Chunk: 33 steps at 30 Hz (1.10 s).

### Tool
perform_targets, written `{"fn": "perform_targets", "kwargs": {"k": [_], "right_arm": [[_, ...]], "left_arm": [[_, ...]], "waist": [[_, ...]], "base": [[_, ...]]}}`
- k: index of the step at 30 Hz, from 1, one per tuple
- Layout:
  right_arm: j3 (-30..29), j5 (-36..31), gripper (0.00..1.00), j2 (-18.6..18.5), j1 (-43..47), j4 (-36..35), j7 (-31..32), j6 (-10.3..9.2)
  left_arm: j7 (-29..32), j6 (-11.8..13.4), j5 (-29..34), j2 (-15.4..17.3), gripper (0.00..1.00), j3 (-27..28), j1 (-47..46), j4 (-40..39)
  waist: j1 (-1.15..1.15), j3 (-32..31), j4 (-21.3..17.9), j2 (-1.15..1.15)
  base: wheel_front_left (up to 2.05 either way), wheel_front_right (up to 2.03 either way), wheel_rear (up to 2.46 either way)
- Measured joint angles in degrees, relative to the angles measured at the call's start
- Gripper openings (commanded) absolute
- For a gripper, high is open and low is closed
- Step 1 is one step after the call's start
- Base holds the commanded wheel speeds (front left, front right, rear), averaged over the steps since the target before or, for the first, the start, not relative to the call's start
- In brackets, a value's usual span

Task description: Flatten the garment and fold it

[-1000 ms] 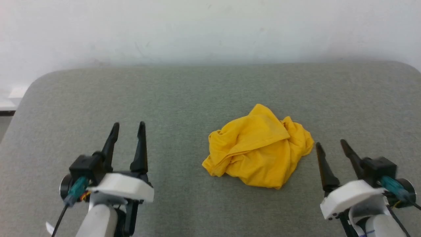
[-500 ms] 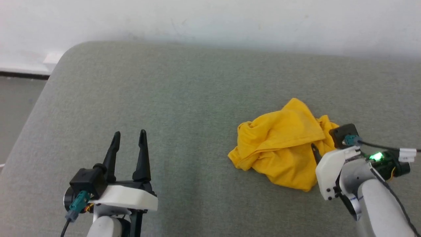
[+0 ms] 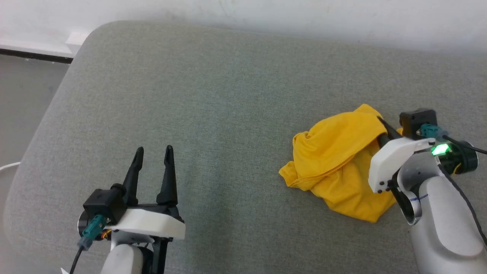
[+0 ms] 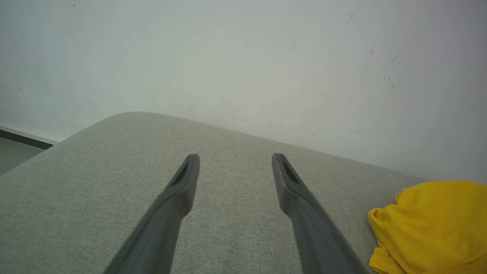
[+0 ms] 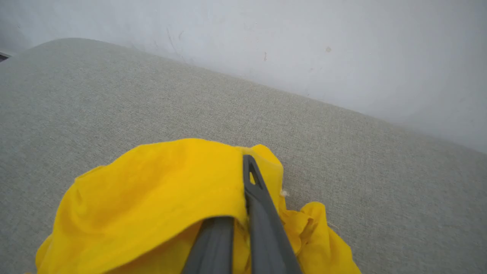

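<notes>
Our right gripper (image 3: 380,122) is clenched on the far fold of the crumpled garment (image 3: 335,160) lying on the table (image 3: 213,95); well left of the garment, our left gripper (image 3: 154,150) stands released.

Yellow shirt (image 3: 335,160): thin cloth, matt, soft, heavily creased. Cover of counter (image 3: 213,95): grey-green woven fabric, matt, fine rough weave. Fingers (image 4: 182,190) of left tool (image 3: 154,149): dark plastic, matt, smooth; housing white plastic, smooth. Wall (image 4: 243,57): white paint, matt, scuffed.
</notes>
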Motion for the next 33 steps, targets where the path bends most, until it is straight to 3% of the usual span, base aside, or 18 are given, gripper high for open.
{"fn": "perform_targets", "kwargs": {"k": [6, 11, 17, 20, 22, 26, 33], "right_arm": [[-1.86, 1.77, 0.00, 1.15, -3.39, -5.25, -6.36, 0.00], [-9.45, -0.27, 0.00, 1.44, -5.31, -13.07, -9.83, 0.00], [-22.40, -4.90, 0.00, 2.04, 2.22, -19.75, -5.98, -0.01], [-27.84, -5.70, 0.00, 2.09, 8.79, -18.98, -1.87, -0.02], [-28.85, -2.61, 0.00, 2.09, 12.41, -17.05, 0.25, -0.07], [-23.45, 10.37, 0.00, 2.16, 17.44, -14.71, 1.85, -0.07], [-1.72, 26.93, 0.00, 2.46, 28.48, -20.40, 12.67, -0.07]], "left_arm": [[0.00, 0.03, 0.05, -0.02, 1.00, 0.25, 0.00, 0.41], [0.01, 0.01, 0.11, -0.05, 1.00, 0.18, 0.01, 0.69], [0.00, -0.03, 0.10, -0.12, 1.00, -0.42, 0.07, 1.15], [0.00, -0.04, 0.09, -0.16, 1.00, -0.58, 0.28, 1.42], [0.00, -0.05, 0.09, -0.18, 1.00, -0.49, 0.36, 1.54], [0.00, -0.24, 0.10, -0.20, 1.00, -0.29, 0.92, 1.76], [0.01, -0.53, 0.53, -0.21, 1.00, -0.45, 0.96, 2.38]], "waist": [[-0.01, -1.29, -1.43, 0.00], [-0.01, -2.98, -2.86, 0.00], [-0.02, -4.56, -4.17, 0.00], [-0.02, -5.04, -4.66, 0.00], [-0.02, -5.21, -5.05, 0.00], [-0.02, -5.51, -6.02, 0.00], [-0.02, -6.38, -7.62, 0.00]], "base": [[0.00, 0.00, 0.00], [0.00, 0.00, 0.00], [0.00, 0.00, 0.00], [0.00, 0.00, 0.00], [0.00, 0.00, 0.00], [0.00, 0.00, 0.00], [0.00, 0.00, 0.00]]}}
